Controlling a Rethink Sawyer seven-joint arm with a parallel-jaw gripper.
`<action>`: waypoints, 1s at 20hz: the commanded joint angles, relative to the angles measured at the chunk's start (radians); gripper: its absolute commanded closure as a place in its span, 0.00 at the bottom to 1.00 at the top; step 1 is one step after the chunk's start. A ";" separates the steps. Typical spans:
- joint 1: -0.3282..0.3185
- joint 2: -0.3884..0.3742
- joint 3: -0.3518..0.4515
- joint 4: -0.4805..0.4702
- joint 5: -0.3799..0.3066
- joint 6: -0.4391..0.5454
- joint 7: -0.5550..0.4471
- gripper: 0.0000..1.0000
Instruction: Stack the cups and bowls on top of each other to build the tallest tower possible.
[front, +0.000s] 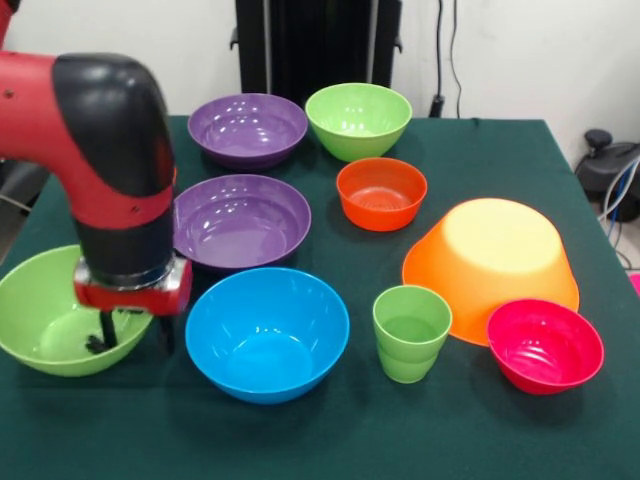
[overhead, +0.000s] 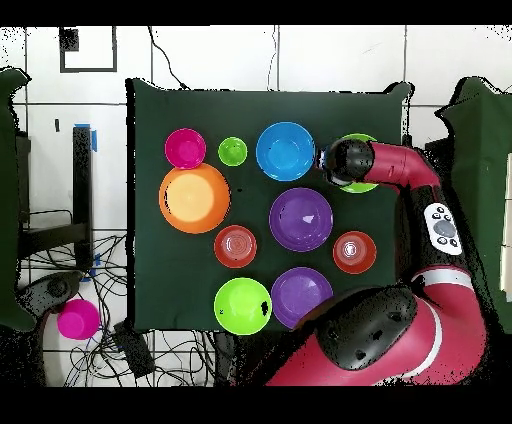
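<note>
My gripper (front: 135, 335) hangs at the right rim of a lime green bowl (front: 45, 315) at the table's front left. It is open: one finger (front: 104, 332) is inside the bowl, the other just outside the rim. A blue bowl (front: 267, 333) sits right beside it. The light-green cup (front: 411, 332) stands upright, with a pink-red bowl (front: 545, 345) and an upturned large orange bowl (front: 492, 262) to its right. Two purple bowls (front: 240, 220) (front: 247, 128), a second lime green bowl (front: 358, 119) and a small orange-red bowl (front: 381, 192) lie farther back. The overhead view shows another orange-red bowl (overhead: 354, 252).
In the overhead view the arm's wrist (overhead: 348, 162) covers the gripper and most of the green bowl (overhead: 366, 185). The arm's elbow (overhead: 360, 345) overhangs the table's far edge. A pink object (overhead: 78, 318) lies on the floor among cables, off the table.
</note>
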 joint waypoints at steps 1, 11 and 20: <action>-0.001 0.302 0.089 -0.208 -0.094 -0.057 -0.268 0.00; -0.053 0.180 0.160 -0.110 -0.068 -0.136 -0.347 0.00; -0.018 0.119 0.119 -0.078 -0.061 -0.097 -0.228 0.00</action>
